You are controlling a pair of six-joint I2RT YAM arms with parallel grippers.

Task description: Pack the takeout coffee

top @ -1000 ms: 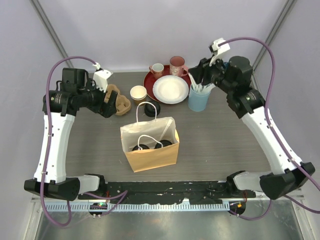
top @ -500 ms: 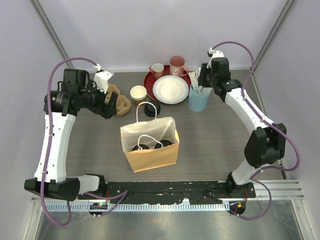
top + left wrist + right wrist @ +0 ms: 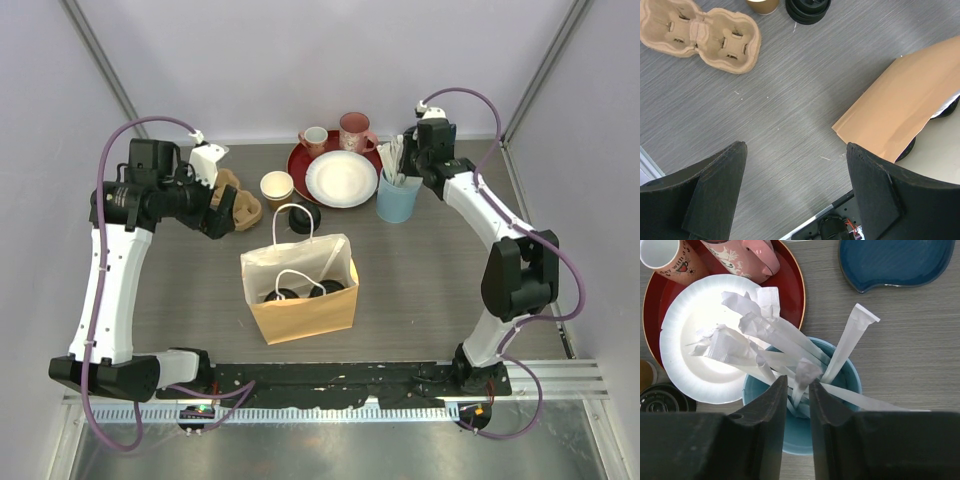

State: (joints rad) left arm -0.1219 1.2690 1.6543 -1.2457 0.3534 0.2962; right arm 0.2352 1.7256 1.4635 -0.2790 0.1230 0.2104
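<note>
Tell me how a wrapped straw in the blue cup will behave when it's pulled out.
The wrapped straws look thin, with crumpled paper ends, so one likely bends under a firm pinch. They lean crossed in the blue cup, so neighbours may drag along. The cup, holding only straws, could tip.

Grey wood-grain table [image 3: 440, 275] w/ pale lilac walls [image 3: 300, 60] on 3 sides; grey corner posts [image 3: 98, 48] L & R. Light soft, even.
</note>
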